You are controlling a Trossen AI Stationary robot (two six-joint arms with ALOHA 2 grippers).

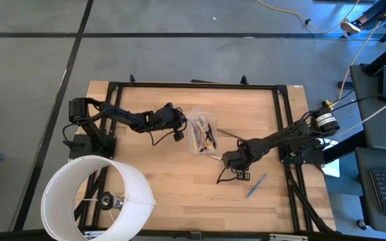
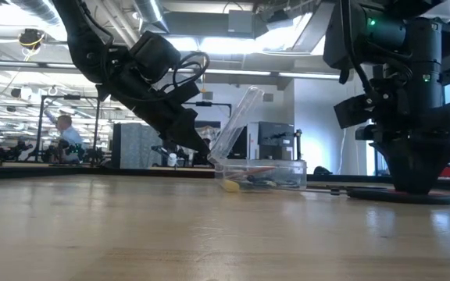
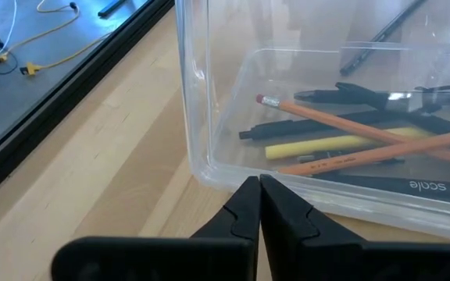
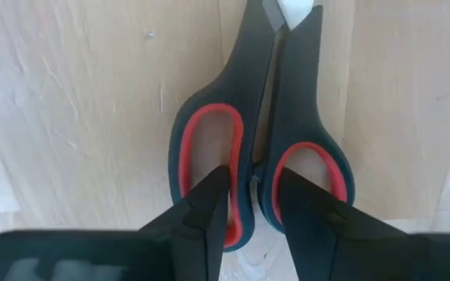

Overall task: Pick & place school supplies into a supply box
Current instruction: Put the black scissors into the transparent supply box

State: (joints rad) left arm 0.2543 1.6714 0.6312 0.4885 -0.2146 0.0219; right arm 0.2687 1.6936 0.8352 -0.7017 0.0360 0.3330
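Scissors [image 4: 260, 148] with black handles lined in red lie flat on the pale wooden desk [image 1: 159, 194], right of its middle, and the right gripper [image 4: 252, 204] stands directly over them, one dark finger down in each handle loop, parted about a quarter; whether the fingers actually press the handles cannot be told. The blades are cut off at the wrist picture's edge. From above, the right arm covers the scissors' handles, but the blades stick out to the left. Just beside it to the left sits the small clear plastic rectangular supply box [image 1: 202, 133], near the desk's middle, its lid tilted up. Inside lie orange pencils [image 3: 381, 152], a yellow pen [image 3: 319, 146] and black pens [image 3: 287, 129], partly blurred by the wall. The left gripper [image 3: 259, 186] is closed on nothing, its tips near the box's corner. A thin blue pen [image 1: 256, 185] lies towards the desk's near right corner.
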